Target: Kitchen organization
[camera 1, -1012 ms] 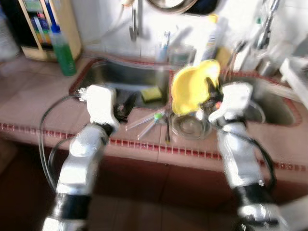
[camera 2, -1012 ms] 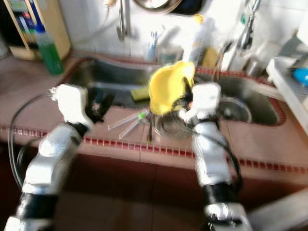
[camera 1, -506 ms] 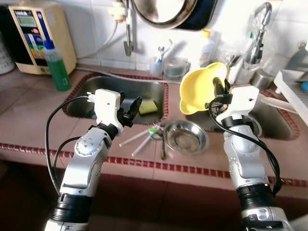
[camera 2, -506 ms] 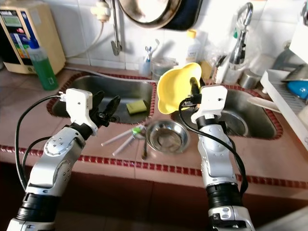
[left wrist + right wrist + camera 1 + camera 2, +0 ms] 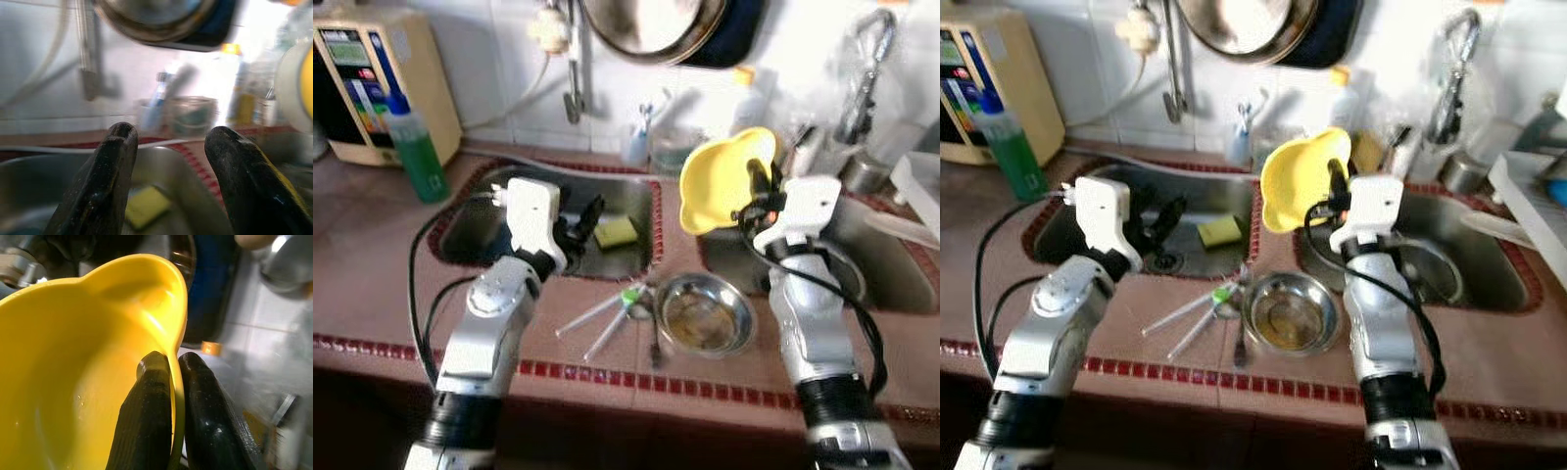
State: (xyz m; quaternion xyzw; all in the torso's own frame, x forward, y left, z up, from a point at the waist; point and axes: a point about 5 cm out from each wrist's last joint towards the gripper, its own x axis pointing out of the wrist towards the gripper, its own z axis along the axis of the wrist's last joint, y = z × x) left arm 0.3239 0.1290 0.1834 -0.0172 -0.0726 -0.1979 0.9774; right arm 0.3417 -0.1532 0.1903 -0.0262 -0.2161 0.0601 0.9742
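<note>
My right gripper (image 5: 759,188) is shut on the rim of a yellow plastic bowl (image 5: 720,179), held tilted in the air above the divider between the two sink basins; one finger sits inside the yellow bowl (image 5: 88,367), the other outside. A steel bowl (image 5: 703,314) rests on the tiled counter below. My left gripper (image 5: 579,221) is open and holds nothing, hovering over the left sink basin (image 5: 489,211). A yellow sponge (image 5: 617,232) lies in that basin, past the left fingers (image 5: 110,181). Straws with a green tip (image 5: 605,311) and a spoon (image 5: 653,333) lie on the counter beside the steel bowl.
A green bottle (image 5: 414,147) and a beige appliance (image 5: 357,73) stand at the back left. Cups and bottles (image 5: 675,142) line the back wall, and a pan (image 5: 651,22) hangs above. The right sink (image 5: 881,259) has a faucet (image 5: 864,69); a white rack (image 5: 918,176) is far right.
The whole picture has shifted, so the camera moved, and it was blurred a second ago. Relative to the counter, the right gripper still holds the yellow bowl up and the left stays open.
</note>
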